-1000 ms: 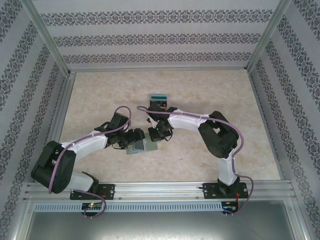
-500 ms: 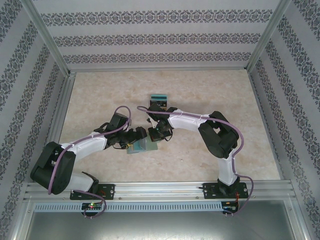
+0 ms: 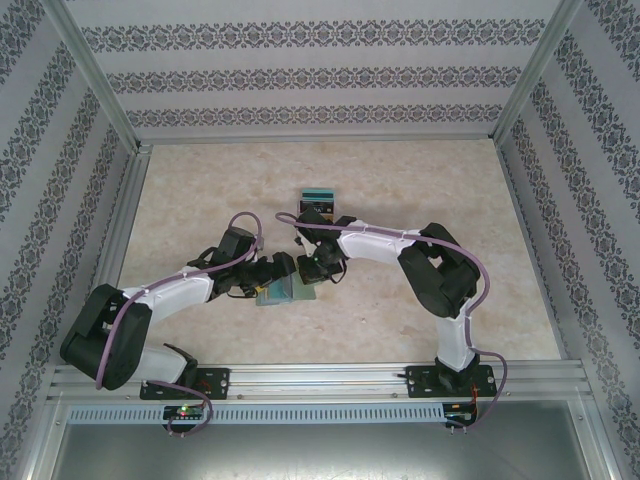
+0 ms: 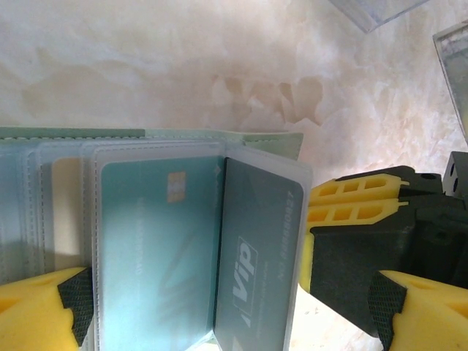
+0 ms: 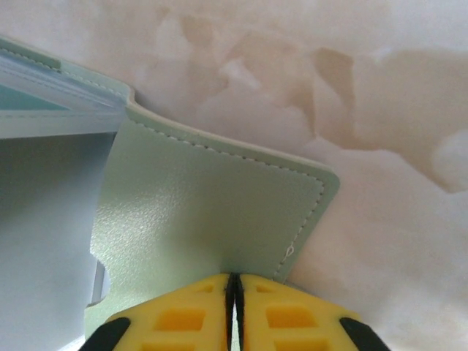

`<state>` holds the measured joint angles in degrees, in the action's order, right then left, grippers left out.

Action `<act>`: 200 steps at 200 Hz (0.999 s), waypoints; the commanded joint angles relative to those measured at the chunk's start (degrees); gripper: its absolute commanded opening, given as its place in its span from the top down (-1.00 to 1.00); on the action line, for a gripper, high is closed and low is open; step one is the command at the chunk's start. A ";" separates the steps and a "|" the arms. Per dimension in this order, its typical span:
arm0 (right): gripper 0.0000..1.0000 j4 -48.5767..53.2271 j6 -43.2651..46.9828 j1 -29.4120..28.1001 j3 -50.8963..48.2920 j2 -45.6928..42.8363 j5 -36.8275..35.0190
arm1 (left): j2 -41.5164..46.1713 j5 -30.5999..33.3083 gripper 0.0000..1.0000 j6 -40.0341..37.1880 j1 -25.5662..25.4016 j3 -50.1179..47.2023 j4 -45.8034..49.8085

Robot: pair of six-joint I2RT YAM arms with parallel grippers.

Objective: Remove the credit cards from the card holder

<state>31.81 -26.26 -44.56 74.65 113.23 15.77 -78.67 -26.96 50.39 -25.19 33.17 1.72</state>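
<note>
With the holder [image 3: 283, 291] open mid-table and your right gripper [image 5: 234, 292] clamped on its 3 o'clock flap [image 5: 212, 212], pin that firmly and narrow your wide-open left gripper [image 4: 227, 300] onto the dark card [image 4: 256, 256] alone, not its clear sleeve [image 4: 300, 219].

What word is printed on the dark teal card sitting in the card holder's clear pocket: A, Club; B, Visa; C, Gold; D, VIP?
D: the left wrist view shows pale letters reading VIP on the dark teal card, which sits inside the open card holder.
</note>
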 commanded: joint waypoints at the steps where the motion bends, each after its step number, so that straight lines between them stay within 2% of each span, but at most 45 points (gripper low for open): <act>1: 0.60 1.09 -1.03 0.97 -1.87 -1.89 -2.17 | -0.34 -0.60 -0.95 0.03 -1.18 -1.20 1.65; 36: 0.50 1.22 -1.83 2.10 -2.80 -6.01 -3.05 | -0.26 -0.35 -0.95 -0.11 -1.19 -1.19 1.95; 66: 0.48 1.05 -1.77 2.17 -4.32 -5.27 -2.55 | -0.70 -0.45 -0.94 -0.25 -1.18 -0.74 1.96; 88: 0.50 -0.14 -1.95 2.18 -5.97 -4.12 -2.33 | -1.07 -0.55 -0.94 -0.27 -1.18 -0.39 1.84; 121: 0.64 -1.04 -1.96 1.86 -5.84 -1.84 -1.14 | -0.98 -2.02 -0.93 -0.35 -1.25 0.21 1.07; 200: 0.65 -1.41 -2.24 1.48 -5.39 -0.78 -0.83 | -0.56 -5.79 -0.94 -0.16 -2.63 1.37 -3.44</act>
<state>31.38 -28.14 -42.48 69.25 109.65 14.37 -78.91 -29.63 50.37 -26.55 33.28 1.21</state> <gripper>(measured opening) 0.175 0.966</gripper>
